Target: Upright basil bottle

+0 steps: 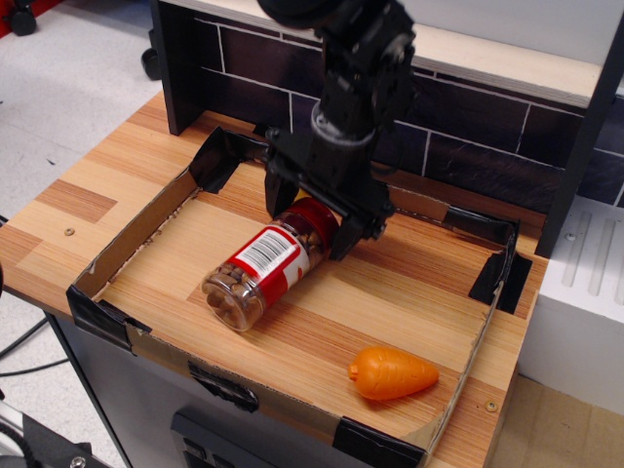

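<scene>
Your gripper (310,222) has its jaws spread open around the red lid of the basil bottle (255,271), which lies sideways, barcode label up, no words readable; carrot (392,373) at 4 o'clock.

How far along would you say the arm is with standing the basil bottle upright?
Early. Done: the gripper has reached the basil bottle and straddles its red lid end, one finger on each side. In hand: placing the open jaws for a grasp; whether the fingers press the lid yet is unclear. Left: the bottle lies on its side in the tray, so gripping, tipping upright and releasing all remain.
</scene>
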Motion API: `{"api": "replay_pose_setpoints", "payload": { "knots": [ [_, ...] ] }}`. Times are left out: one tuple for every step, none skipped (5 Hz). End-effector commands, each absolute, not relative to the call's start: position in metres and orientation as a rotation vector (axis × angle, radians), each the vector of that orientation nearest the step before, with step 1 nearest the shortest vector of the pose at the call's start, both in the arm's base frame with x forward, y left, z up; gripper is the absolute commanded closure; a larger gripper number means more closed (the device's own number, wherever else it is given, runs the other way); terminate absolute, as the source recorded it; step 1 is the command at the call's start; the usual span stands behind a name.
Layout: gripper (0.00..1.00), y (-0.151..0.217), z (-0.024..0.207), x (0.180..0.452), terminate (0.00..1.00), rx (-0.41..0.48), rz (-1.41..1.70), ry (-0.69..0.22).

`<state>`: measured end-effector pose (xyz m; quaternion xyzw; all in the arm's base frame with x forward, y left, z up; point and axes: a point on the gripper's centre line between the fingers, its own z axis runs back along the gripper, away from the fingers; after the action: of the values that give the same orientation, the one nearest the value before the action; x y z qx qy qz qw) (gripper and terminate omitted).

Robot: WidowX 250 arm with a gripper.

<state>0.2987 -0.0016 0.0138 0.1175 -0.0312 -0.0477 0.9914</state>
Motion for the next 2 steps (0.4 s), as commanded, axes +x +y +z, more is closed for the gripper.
{"api": "replay_pose_setpoints", "payload": {
  "knots": [
    [0.00,-0.0084,0.0109,0.3077,0.00,0.240,-0.097,-0.106],
    [1.00,-0.0097,0.0142,0.3088,0.00,0.229,-0.131,-0.130]
  ]
}}
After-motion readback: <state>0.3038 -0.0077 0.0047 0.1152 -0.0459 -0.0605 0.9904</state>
